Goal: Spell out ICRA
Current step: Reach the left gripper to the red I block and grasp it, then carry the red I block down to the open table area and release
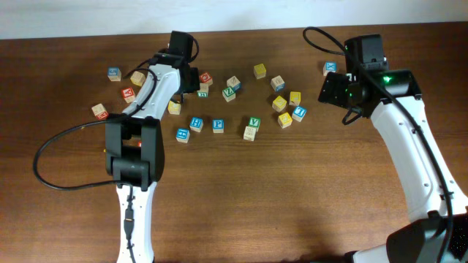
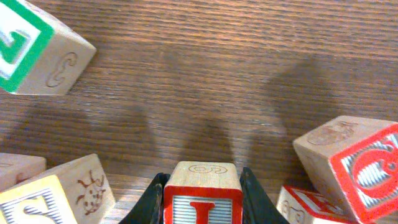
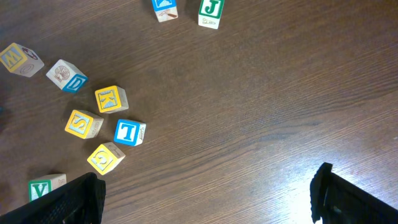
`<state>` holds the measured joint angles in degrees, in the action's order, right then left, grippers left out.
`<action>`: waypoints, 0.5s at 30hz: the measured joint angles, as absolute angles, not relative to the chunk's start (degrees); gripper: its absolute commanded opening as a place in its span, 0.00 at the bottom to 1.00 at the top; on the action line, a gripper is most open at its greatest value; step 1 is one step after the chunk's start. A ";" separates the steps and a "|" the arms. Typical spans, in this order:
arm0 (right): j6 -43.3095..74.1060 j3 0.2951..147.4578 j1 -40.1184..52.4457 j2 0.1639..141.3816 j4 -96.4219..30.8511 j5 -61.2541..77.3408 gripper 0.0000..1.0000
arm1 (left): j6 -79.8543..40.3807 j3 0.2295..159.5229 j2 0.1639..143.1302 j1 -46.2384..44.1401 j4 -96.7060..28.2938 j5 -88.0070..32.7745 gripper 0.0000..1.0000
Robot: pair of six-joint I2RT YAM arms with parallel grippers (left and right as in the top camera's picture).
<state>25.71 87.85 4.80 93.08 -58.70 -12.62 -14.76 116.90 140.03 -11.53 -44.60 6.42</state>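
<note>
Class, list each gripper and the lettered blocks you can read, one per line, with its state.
left gripper, shut on the red-bordered block
red-bordered block, clamped on both sides
right gripper, open, empty
blue T block, loose, letter up
yellow K block, loose, letter up

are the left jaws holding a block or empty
Holding one: left wrist view shows a red-bordered block between the left gripper's jaws.

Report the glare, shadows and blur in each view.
Overhead: even light, a faint sheen on the brown wooden table near the bottom edge. Left wrist: soft shadows fall on the wood above the red-bordered wooden block held between the black fingers. Right wrist: bright glare at lower right; the fingers look dark and soft.
</note>
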 measured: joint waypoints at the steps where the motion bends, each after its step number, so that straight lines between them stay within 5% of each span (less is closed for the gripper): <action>1: 25.76 87.85 4.80 93.08 -58.70 -12.64 0.98 | -14.76 116.90 139.83 -11.42 -45.01 5.45 0.14; 6: 25.71 87.88 4.80 93.08 -58.54 -12.62 0.98 | -14.76 116.88 131.79 -11.44 -54.57 1.69 0.14; 15: 25.74 87.88 4.80 93.08 -58.67 -12.64 0.98 | -16.97 115.96 110.26 -14.55 -91.26 -7.90 0.11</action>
